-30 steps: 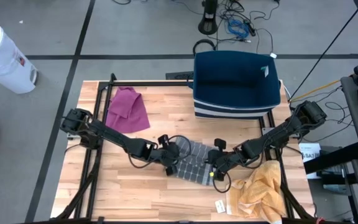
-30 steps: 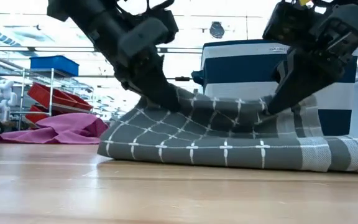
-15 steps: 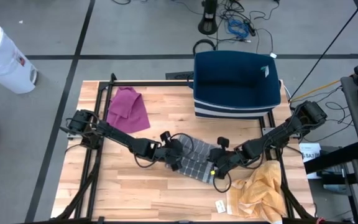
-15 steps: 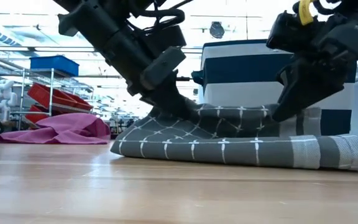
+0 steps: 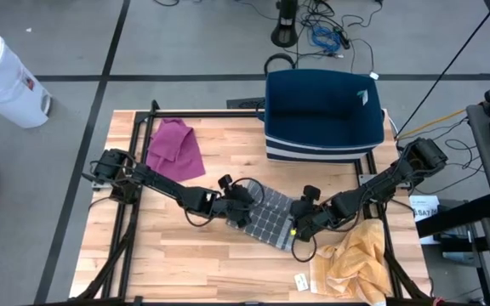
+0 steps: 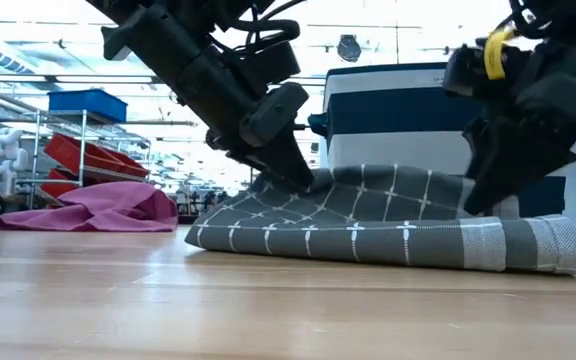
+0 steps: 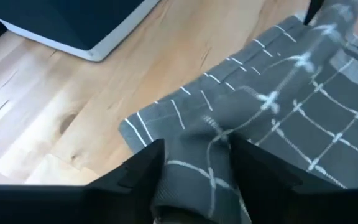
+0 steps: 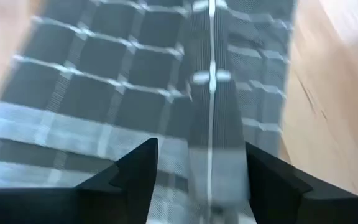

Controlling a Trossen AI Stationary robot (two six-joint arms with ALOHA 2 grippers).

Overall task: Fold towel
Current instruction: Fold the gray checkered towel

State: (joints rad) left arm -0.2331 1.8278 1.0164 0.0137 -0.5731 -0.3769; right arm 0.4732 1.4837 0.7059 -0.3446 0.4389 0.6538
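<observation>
Grey checked towel (image 6: 368,225) lies in a low doubled stack mid-table, top layer still bulging up off the bottom one. A sec ago that layer was peaked up under both sets of fingers; now it has dropped only a little and the stack has slid in tighter, w/ the near folded edge sitting square.

Left gripper (image 7: 194,165) has its fingers parted, but a ridge of cloth is still between them, so it reads as letting go, not fully clear. Right gripper (image 8: 201,168) likewise: fingers spread, a pleat of towel running straight ahead between the tips, fabric slack rather than pinched. Both were clamped a moment back. My read: this fold is placed and the release is under way; the next thing needed is a clean lift-off w/o dragging the top layer askew.

Farther off from the fingers: pink cloth (image 5: 175,149) at the left arm's side, yellow cloth (image 5: 356,255) by the right arm, navy bin (image 5: 321,115) at the far edge of the table (image 5: 177,255).

Hard to tell:
- whether cloth still touches the finger pads; right wrist view is smeared.
- how many layers are in the stack; from above the arms cover its ends.
- far edge alignment, hidden behind the top layer in the low view.
</observation>
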